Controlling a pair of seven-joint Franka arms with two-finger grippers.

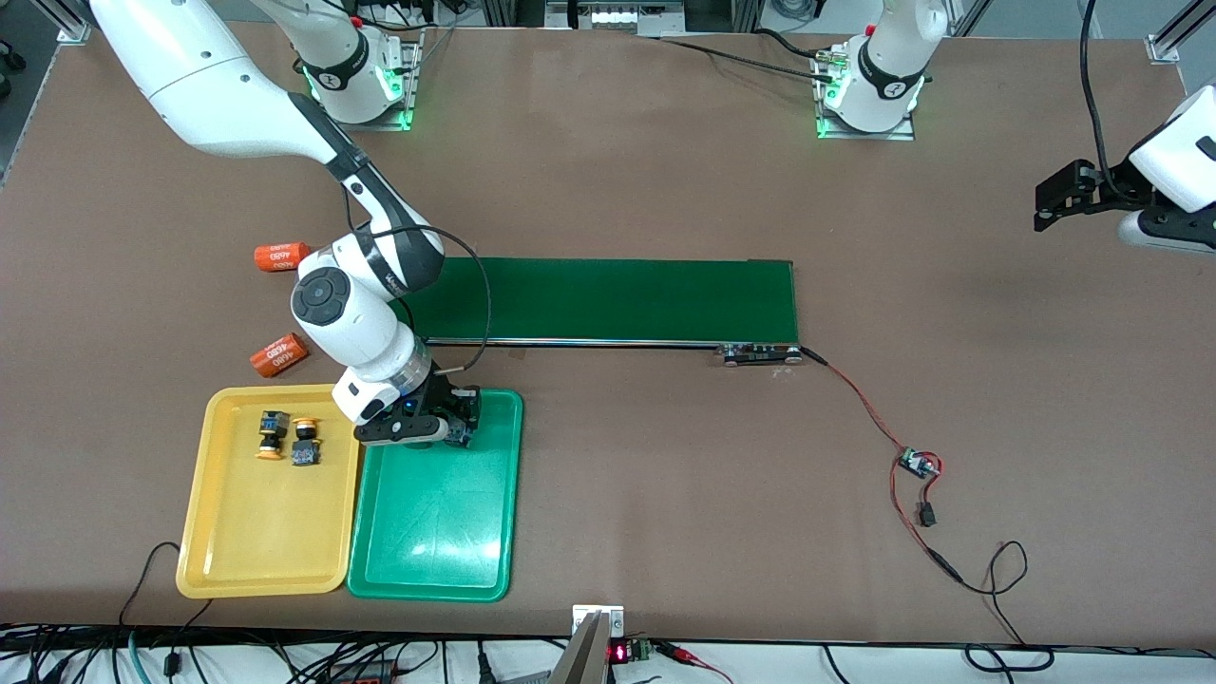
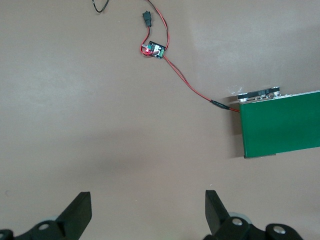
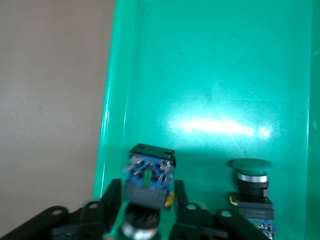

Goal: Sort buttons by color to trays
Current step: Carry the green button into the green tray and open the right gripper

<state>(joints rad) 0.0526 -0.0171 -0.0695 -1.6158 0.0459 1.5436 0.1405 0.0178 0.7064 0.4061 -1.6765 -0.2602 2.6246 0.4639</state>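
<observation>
Over the green plastic tray's (image 1: pixel 432 532) corner nearest the conveyor, the right pincer (image 3: pixel 146 207) loosely brackets a small, rigid, light green-capped button (image 3: pixel 148 175), best gripped across its boxy body, while the left pincer (image 2: pixel 148 212) waits wide open, empty.

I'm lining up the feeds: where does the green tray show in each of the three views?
Front view: the green tray lies beside the yellow tray, nearer the front camera than the conveyor belt; the right gripper is over its end nearest the belt.
Left wrist view: not in it; the belt's end, red wiring and bare table show.
Right wrist view: it fills most of the picture, with two buttons in it.
Shared landmark: the belt, in the front and left wrist views.
</observation>
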